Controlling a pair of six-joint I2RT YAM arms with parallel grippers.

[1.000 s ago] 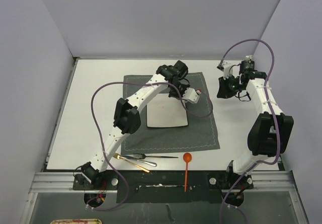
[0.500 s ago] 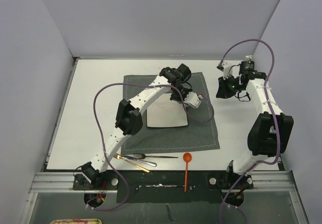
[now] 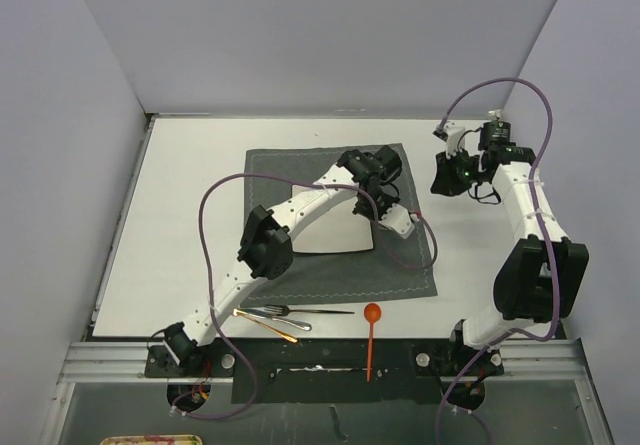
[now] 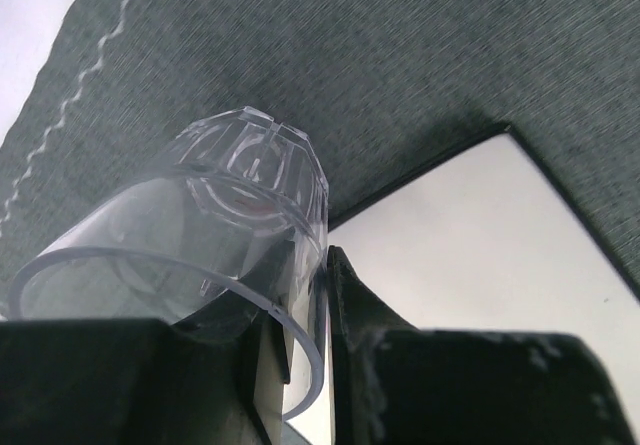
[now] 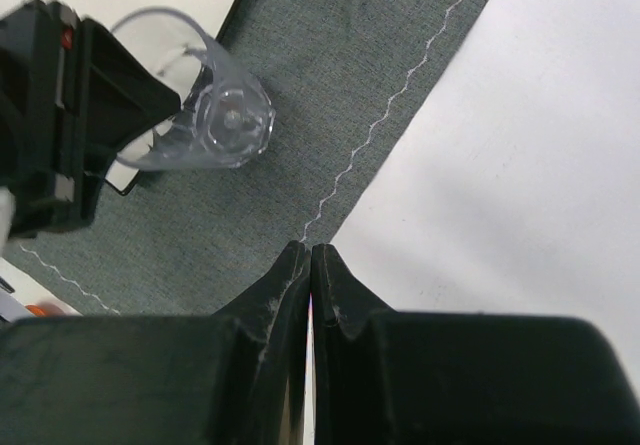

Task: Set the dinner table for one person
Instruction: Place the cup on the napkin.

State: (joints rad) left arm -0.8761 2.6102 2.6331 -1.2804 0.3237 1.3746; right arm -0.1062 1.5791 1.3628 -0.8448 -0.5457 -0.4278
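My left gripper (image 4: 325,295) is shut on the wall of a clear glass (image 4: 230,215), one finger inside the rim and one outside. The glass hangs tilted over the dark grey placemat (image 4: 420,55), just off a corner of the square white plate (image 4: 470,255). From above, the left gripper (image 3: 400,220) is over the placemat's (image 3: 340,270) right part, beside the plate (image 3: 330,235). The right gripper (image 5: 311,250) is shut and empty, above the placemat's stitched edge (image 5: 400,95), with the glass (image 5: 215,125) ahead of it. It (image 3: 443,177) hovers over the white dinner table (image 3: 190,215) at the right.
Near the table's front edge lie a gold fork (image 3: 262,323), silver cutlery (image 3: 300,312) and an orange-headed spoon (image 3: 372,317). Grey walls enclose the table on three sides. A purple cable (image 3: 215,205) loops off the left arm.
The left gripper has carried the glass rightward and nearer, from the plate's far right corner to the placemat's right side. The right arm has barely shifted.
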